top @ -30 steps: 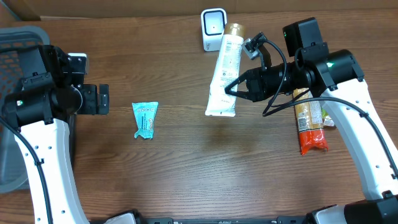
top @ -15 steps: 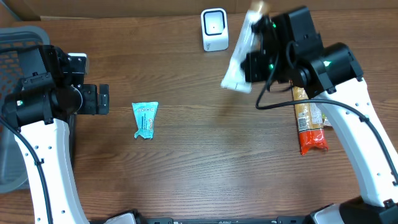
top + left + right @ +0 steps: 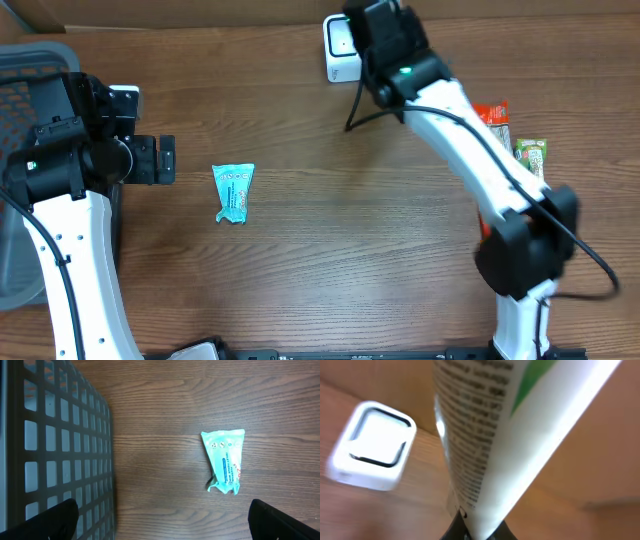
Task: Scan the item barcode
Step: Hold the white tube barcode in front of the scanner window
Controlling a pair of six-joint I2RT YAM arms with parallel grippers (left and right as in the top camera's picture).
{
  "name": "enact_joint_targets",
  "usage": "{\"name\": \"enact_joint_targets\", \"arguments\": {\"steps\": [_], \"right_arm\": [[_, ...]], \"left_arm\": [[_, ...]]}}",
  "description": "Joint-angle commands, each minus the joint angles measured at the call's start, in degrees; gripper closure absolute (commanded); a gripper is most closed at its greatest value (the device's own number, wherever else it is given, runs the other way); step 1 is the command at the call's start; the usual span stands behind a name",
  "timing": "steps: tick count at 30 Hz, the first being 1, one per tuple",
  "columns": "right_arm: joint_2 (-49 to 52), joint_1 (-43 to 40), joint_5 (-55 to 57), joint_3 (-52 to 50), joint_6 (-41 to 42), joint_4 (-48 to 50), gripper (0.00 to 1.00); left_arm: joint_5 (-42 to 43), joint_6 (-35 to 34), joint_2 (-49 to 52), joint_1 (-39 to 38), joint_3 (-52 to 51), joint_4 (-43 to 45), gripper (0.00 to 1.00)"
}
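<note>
Right gripper (image 3: 474, 532): clamped shut on the near end of the white plastic tube with fine black print and a green band (image 3: 485, 435). The tube rises away from the fingers and fills the wrist view.

Tube: held in the air off the brown wooden table (image 3: 330, 260). It is hidden under the arm in the overhead view.

Scanner: the small white box scanner with a dark-rimmed window (image 3: 372, 447) stands ahead of the fingers and off to their left. It is near the tube but not touching it.

Step in hand: presenting the tube to the scanner window, as I judge it.

Doing it well: roll the wrist until the barcode faces the window. No barcode shows on the side the wrist camera sees, so where it sits I cannot tell. Then swing the tube left in front of the window, hold it steady, and stop short of contact.

Risk: the long tube could knock the light scanner over.

Left gripper (image 3: 162, 505): jaws wide apart and empty, idle over the table.

Nearby: a crumpled teal foil sachet (image 3: 225, 462) lies ahead of the left fingers. A grey mesh basket (image 3: 55, 435) sits to their left. An orange snack packet (image 3: 492, 115) and a green one (image 3: 530, 155) lie back beside the right arm (well behind its fingers).

In the way: nothing I can see between tube and scanner.
</note>
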Motion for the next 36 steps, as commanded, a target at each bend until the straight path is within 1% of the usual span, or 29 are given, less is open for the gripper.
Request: {"name": "enact_joint_targets", "arguments": {"steps": [1, 5, 9, 14, 22, 27, 36], "right_arm": [[1.88, -0.04, 5.09, 1.05, -22.82, 7.34, 0.96], [6.36, -0.74, 5.07, 1.05, -32.72, 15.72, 0.96], [10.71, -2.03, 5.05, 1.03, -36.94, 21.68, 0.96], [13.53, -3.78, 4.35, 1.03, -36.87, 22.27, 0.96], [14.78, -4.13, 2.51, 1.03, -36.44, 22.45, 0.96], [14.95, -3.52, -1.75, 1.01, -36.28, 18.69, 0.96], [15.06, -3.28, -1.97, 0.98, -36.26, 18.67, 0.96]], "left_arm": [[0.46, 0.87, -0.37, 0.20, 0.31, 0.04, 0.00], [0.46, 0.87, -0.37, 0.22, 0.31, 0.04, 0.00], [0.46, 0.87, -0.37, 0.22, 0.31, 0.04, 0.00], [0.46, 0.87, -0.37, 0.20, 0.31, 0.04, 0.00], [0.48, 0.87, -0.37, 0.22, 0.31, 0.04, 0.00], [0.46, 0.87, -0.37, 0.22, 0.31, 0.04, 0.01], [0.46, 0.87, -0.37, 0.22, 0.31, 0.04, 0.00]]}}
